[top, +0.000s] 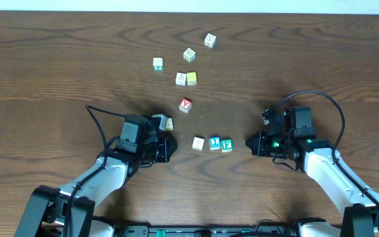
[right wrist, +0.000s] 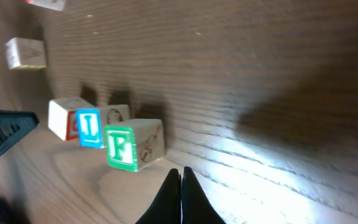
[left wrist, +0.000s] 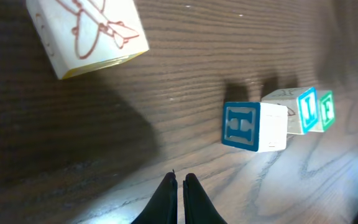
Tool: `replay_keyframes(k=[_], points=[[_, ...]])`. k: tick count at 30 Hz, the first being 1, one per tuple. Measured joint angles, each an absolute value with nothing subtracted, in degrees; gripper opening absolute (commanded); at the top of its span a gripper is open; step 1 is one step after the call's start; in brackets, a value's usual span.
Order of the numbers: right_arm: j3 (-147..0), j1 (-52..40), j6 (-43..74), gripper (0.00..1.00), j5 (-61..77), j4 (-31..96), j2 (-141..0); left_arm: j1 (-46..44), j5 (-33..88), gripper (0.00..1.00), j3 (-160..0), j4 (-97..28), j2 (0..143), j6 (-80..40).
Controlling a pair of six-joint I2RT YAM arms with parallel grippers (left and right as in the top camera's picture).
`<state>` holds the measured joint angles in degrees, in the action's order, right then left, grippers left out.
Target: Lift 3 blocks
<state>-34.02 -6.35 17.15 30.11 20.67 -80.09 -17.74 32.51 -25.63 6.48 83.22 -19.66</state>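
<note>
Three blocks sit in a short row on the tabletop (top: 295, 59), on the robot's side of the red Y cube (top: 185, 105) and shifted a bit toward the right arm. Going outward from the Y cube, the order is cream block (top: 198, 143), blue-letter block (top: 214, 143), green F block (top: 226, 145). All three lie flat on the wood, none lifted. They sit close together; from above I cannot tell whether they touch or a thin gap remains.

The left pincer (top: 172, 147) is low over the wood, robot-side of the Y cube and toward the left arm. It is near the cream block but apart from it. In the left wrist view its fingers (left wrist: 168, 199) are pressed together with only a slit between them, gripping nothing. The cream block (left wrist: 253, 126) ahead of them shows a blue H on its side face.

The right pincer (top: 249, 143) is past the green F block, farther from the Y cube than the row. In the right wrist view its fingers (right wrist: 171, 199) are closed together and empty. The green F block (right wrist: 132, 144) is nearest to them and not touched.

The airplane cube (top: 167, 122) sits between the Y cube and the left pincer, just beside the left arm. The yellow cube (top: 191, 78) lies on the far side of the Y cube, right against a pale cube (top: 181, 79). Three more pale cubes lie scattered beyond that.
</note>
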Motion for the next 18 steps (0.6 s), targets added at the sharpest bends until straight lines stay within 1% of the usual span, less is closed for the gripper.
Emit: replay_keyframes(k=[6, 13, 18], points=[[-34.0, -6.3, 18.9, 0.01, 27.6, 21.2, -80.1, -17.7, 30.6, 0.07, -25.6, 6.5, 83.2, -21.1], [-34.0, -6.3, 17.3, 0.01, 29.2, 21.2, -80.1, -17.7, 30.2, 0.07, -25.6, 7.8, 83.2, -24.4], [-34.0, -6.3, 14.5, 0.01, 31.5, 21.1, -80.1, -17.7, 32.3, 0.07, -25.6, 9.1, 83.2, -20.9]])
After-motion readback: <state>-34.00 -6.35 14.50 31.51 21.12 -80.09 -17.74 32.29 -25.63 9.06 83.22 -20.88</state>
